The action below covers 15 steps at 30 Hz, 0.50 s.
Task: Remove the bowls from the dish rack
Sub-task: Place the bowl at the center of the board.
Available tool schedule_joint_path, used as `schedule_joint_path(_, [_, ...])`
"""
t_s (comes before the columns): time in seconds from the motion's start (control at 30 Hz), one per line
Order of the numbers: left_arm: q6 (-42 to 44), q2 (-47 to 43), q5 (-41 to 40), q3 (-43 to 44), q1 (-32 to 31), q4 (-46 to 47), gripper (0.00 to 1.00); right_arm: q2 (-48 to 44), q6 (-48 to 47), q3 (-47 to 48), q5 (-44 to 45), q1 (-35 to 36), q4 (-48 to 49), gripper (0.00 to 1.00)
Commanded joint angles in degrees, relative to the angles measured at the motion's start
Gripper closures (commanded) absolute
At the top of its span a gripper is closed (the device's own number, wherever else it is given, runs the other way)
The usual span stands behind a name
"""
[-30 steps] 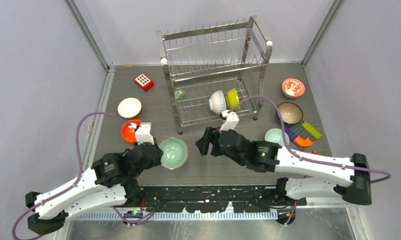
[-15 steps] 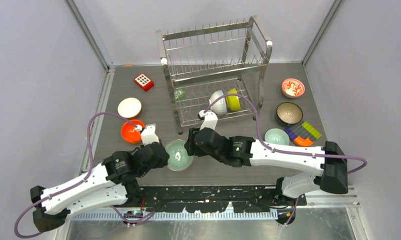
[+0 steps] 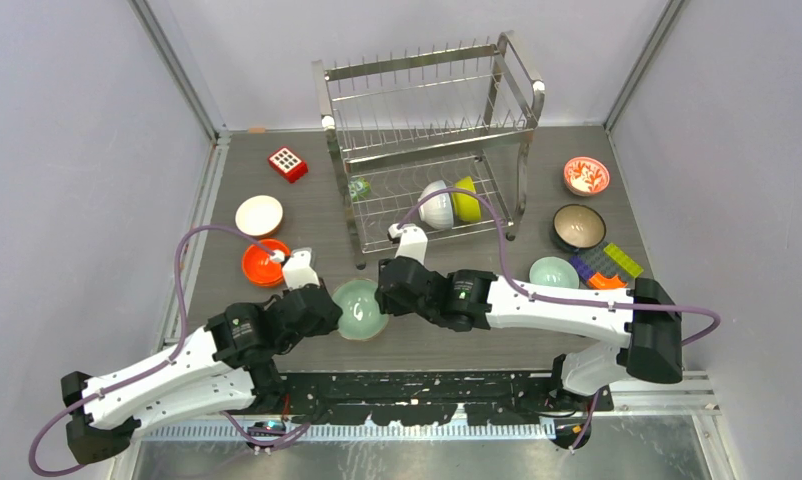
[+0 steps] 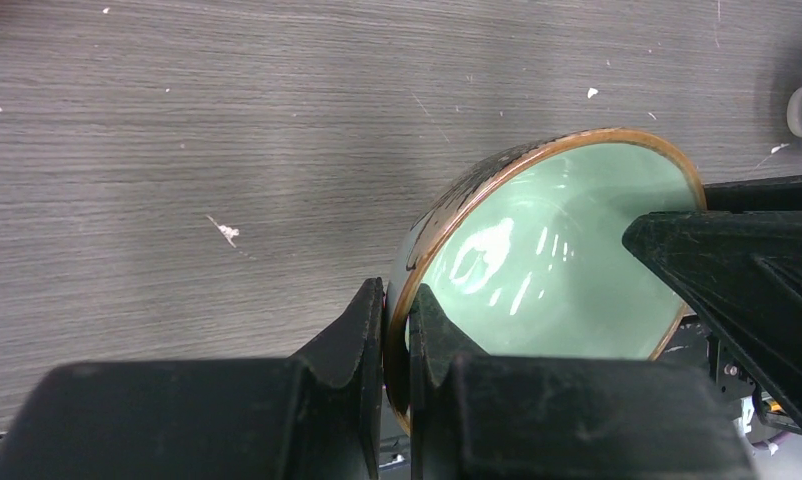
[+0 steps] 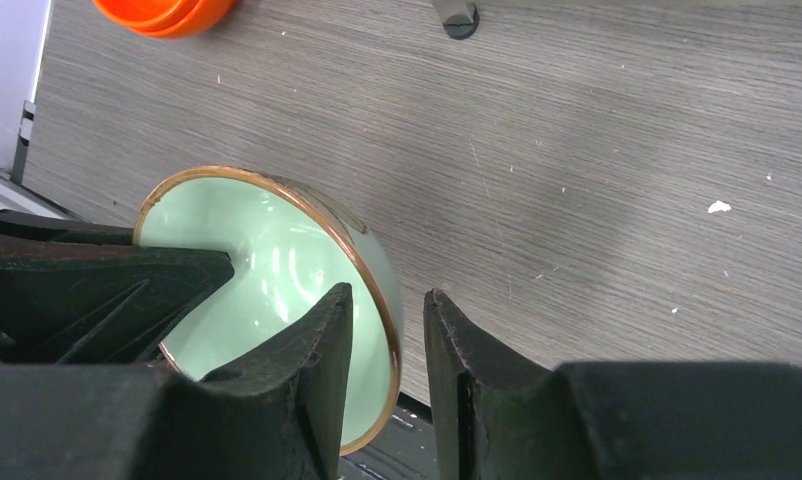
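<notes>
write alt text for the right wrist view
The right claw straddles the rim of a tilted pale green bowl, while the left claw pinches the opposite rim. An orange bowl peeks in at the top of the grey table.

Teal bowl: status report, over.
Left end effector shut on teal bowl rim. Right end effector open, astride opposite rim. White bowl, lime bowl in dish rack. Nothing blocking.
</notes>
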Motion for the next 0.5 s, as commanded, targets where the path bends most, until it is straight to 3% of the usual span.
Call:
schedule_joint_path(0.0, [-1.5, -0.8, -0.5, 0.4, 0.0, 6.2, 1.0, 0.4, 0.4, 1.3, 0.1, 0.2, 0.0, 0.65])
schedule_joint_path(0.37, [-0.7, -1.6, -0.8, 0.2, 0.0, 6.6, 1.0, 0.2, 0.2, 0.7, -0.3, 0.3, -1.8, 0.98])
schedule_joint_path(0.47, [-0.2, -2.0, -1.0, -0.1, 0.0, 6.5, 0.9, -1.1, 0.0, 0.5, 0.7, 0.3, -3.4, 0.99])
